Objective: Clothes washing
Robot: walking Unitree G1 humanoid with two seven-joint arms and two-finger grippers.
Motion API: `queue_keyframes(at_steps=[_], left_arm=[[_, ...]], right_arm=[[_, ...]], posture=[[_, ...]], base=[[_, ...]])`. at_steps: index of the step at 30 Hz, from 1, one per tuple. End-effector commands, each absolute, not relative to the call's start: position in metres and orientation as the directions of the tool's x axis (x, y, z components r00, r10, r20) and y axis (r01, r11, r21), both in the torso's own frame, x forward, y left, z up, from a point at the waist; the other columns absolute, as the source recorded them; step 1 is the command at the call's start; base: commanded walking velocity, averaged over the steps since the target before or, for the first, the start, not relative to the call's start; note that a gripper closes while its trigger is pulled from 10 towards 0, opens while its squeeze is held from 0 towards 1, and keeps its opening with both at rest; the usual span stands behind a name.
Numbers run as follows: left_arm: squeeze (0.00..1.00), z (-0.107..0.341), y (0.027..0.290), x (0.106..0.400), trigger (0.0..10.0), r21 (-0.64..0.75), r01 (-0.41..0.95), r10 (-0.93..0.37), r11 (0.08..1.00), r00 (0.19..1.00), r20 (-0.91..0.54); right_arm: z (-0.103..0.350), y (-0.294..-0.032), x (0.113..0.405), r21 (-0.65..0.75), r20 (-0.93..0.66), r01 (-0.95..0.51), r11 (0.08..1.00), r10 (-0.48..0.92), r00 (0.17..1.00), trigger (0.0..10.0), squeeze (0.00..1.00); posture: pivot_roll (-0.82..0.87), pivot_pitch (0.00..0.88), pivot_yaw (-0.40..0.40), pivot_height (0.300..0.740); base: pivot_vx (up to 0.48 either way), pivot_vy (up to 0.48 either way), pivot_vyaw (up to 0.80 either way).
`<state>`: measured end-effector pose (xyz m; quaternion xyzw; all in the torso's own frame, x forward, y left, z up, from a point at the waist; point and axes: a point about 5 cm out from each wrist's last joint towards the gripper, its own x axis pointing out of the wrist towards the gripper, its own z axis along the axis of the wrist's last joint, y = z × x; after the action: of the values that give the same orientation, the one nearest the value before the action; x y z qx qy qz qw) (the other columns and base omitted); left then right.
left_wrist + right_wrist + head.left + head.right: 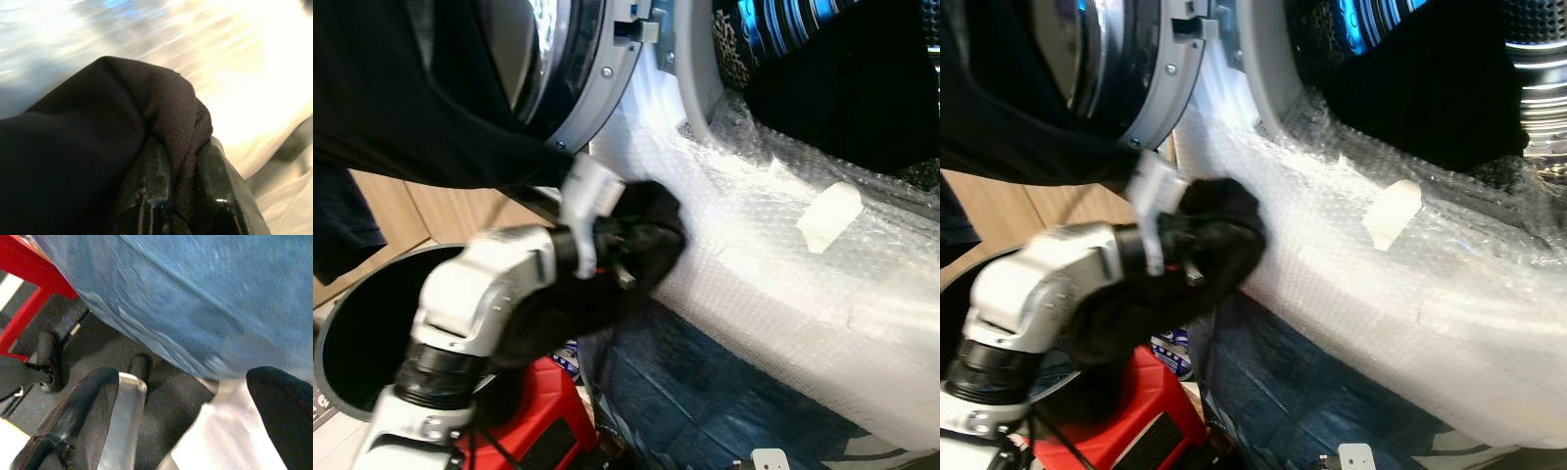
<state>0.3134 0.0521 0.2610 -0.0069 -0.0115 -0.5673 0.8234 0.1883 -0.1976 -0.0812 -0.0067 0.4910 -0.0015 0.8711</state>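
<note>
My left gripper [183, 198] is shut on a black garment [636, 245], whose cloth is pinched between the two fingers [146, 196] and bunched over them. In the eye views the left arm [480, 284] holds this bundle against the bubble-wrapped front of the washing machine [783, 264], below the open round door [573, 88]. Another black garment [401, 108] drapes over that door. Dark clothes [852, 88] lie in the drum opening at upper right. My right gripper [190, 411] hangs open with nothing between its fingers, over dark floor beside a blue plastic sheet.
A grey round bin [337, 338] with a dark inside stands at lower left. A red object [543, 421] sits below my left arm. A blue plastic sheet lies under the machine's front. A tape patch [830, 215] sticks to the bubble wrap.
</note>
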Motion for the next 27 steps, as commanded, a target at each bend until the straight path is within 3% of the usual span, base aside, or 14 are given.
queue_keyframes(at_steps=[1,4,9,12,13,19,20,27], left_arm=[[0.0,0.278,0.027,0.302,0.0,0.049,0.972,-0.971,0.229,0.224,0.085],[0.0,0.27,0.013,0.293,0.0,0.026,0.987,-0.984,0.159,0.157,0.081],[0.0,0.259,0.014,0.287,0.0,-0.018,0.989,-0.987,0.146,0.147,0.069],[0.0,0.246,0.02,0.287,0.0,-0.043,0.984,-0.984,0.173,0.175,0.03],[0.0,0.236,0.032,0.29,0.0,-0.056,0.972,-0.973,0.229,0.23,-0.001],[0.0,0.229,0.056,0.301,0.0,-0.083,0.929,-0.933,0.36,0.36,-0.015],[0.0,0.223,0.069,0.303,0.0,-0.094,0.907,-0.912,0.41,0.408,-0.035],[0.0,0.203,0.069,0.295,0.0,-0.131,0.905,-0.914,0.406,0.397,-0.088]], right_arm=[[-0.082,-0.199,0.186,-0.01,-0.859,0.016,1.0,-0.017,0.511,10.0,0.0],[-0.082,-0.199,0.187,-0.006,-0.855,0.027,1.0,-0.019,0.518,10.0,0.0],[-0.084,-0.201,0.182,-0.005,-0.858,0.036,0.999,-0.023,0.514,10.0,0.0],[-0.085,-0.202,0.178,-0.006,-0.861,0.035,0.999,-0.023,0.507,10.0,0.0],[-0.086,-0.201,0.176,-0.003,-0.86,0.037,0.999,-0.021,0.511,10.0,0.0],[-0.086,-0.201,0.175,0.006,-0.853,0.02,1.0,-0.005,0.521,10.0,0.0],[-0.086,-0.201,0.173,0.027,-0.843,-0.053,0.998,0.051,0.535,10.0,0.0],[-0.085,-0.209,0.166,0.018,-0.832,-0.213,0.977,0.133,0.539,10.0,0.0]], posture=[[0.02,0.07,-0.059,0.74],[0.01,0.067,-0.046,0.74],[0.01,0.06,-0.043,0.74],[0.01,0.064,-0.032,0.74],[0.01,0.067,-0.02,0.74],[0.01,0.065,-0.019,0.74],[0.0,0.056,-0.019,0.74],[-0.03,0.038,-0.027,0.74]], base=[[0.0,0.0,0.0],[0.0,0.0,0.0],[0.0,0.0,0.0],[0.0,0.0,0.0],[0.0,0.0,0.0],[0.0,0.0,0.0],[0.0,0.0,0.0],[0.0,0.0,0.0]])
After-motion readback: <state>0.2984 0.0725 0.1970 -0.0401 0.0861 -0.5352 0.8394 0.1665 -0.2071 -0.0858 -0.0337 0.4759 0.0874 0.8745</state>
